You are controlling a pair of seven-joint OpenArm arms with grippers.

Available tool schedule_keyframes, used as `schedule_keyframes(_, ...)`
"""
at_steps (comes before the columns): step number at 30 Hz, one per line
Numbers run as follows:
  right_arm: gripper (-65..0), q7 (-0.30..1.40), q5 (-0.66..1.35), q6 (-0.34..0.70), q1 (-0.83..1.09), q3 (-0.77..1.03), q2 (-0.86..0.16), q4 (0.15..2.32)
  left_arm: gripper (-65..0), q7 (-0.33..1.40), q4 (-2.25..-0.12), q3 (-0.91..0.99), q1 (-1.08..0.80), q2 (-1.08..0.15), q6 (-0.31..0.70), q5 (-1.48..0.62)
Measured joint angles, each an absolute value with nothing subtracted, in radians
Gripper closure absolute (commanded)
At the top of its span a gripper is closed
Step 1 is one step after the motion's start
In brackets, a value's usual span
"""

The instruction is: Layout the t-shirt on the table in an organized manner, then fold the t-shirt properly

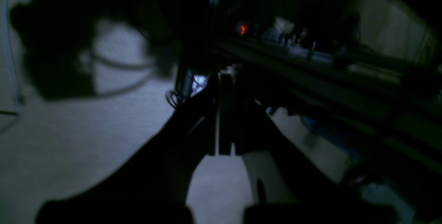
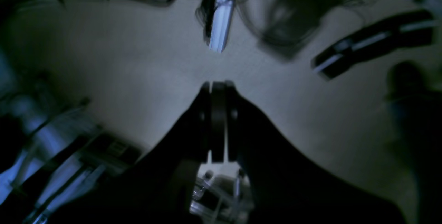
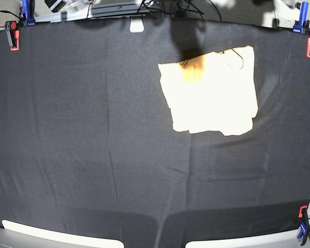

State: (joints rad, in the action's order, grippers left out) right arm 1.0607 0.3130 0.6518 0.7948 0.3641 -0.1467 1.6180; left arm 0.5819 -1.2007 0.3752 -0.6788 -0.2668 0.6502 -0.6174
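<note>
**Shirt folded, both arms pulled clear**

You see the t-shirt lying as a compact rectangle on the far right of the table. Your left gripper and right gripper are clenched on nothing, still moving fast, off the cloth, likely because folding looks finished.

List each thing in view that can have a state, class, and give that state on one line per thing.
t-shirt: folded into a compact rough rectangle, lying flat on the table, right of centre, toward the far edge.
table: covered in black cloth, faintly creased.
clamps: gripping the cloth at the table's edges.
left gripper: shut, holding nothing.
right gripper: shut, holding nothing.
</note>
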Motion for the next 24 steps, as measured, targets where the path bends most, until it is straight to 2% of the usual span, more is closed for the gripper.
schedule_keyframes(4,0.0,0.964,0.308,0.598,0.659,0.303,-0.228,1.319,0.0,0.368,-0.916,0.298,-0.583,-0.260,0.654,-0.498)
schedule_keyframes(7,0.0,0.718,0.298,0.594,0.542,0.235,-0.283,1.071,0.0,0.215,-0.723,0.289,-0.514,-0.234,0.649,-0.418)
schedule_keyframes(11,0.0,0.561,0.202,0.597,0.375,0.120,-0.321,0.773,0.0,0.023,-0.530,0.290,-0.424,-0.201,0.644,-0.279)
schedule_keyframes(14,0.0,0.374,0.091,0.579,0.272,0.032,-0.315,0.566,0.0,-0.046,-0.435,0.290,-0.347,-0.176,0.637,-0.181)
schedule_keyframes(16,0.0,0.307,0.049,0.585,0.214,-0.022,-0.311,0.462,0.0,-0.044,-0.402,0.290,-0.298,-0.157,0.585,-0.156)
schedule_keyframes(19,0.0,0.297,0.043,0.575,0.149,-0.096,-0.302,0.377,-1.6,-0.052,-0.391,0.290,-0.251,-0.127,0.491,-0.158)
schedule_keyframes(21,0.0,0.310,0.041,0.567,0.130,-0.130,-0.299,0.372,-6.2,-0.052,-0.392,0.290,-0.240,-0.115,0.416,-0.157)
schedule_keyframes(24,0.0,0.309,0.046,0.547,0.109,-0.149,-0.296,0.376,-6.6,-0.065,-0.387,0.290,-0.244,-0.111,0.307,-0.157)
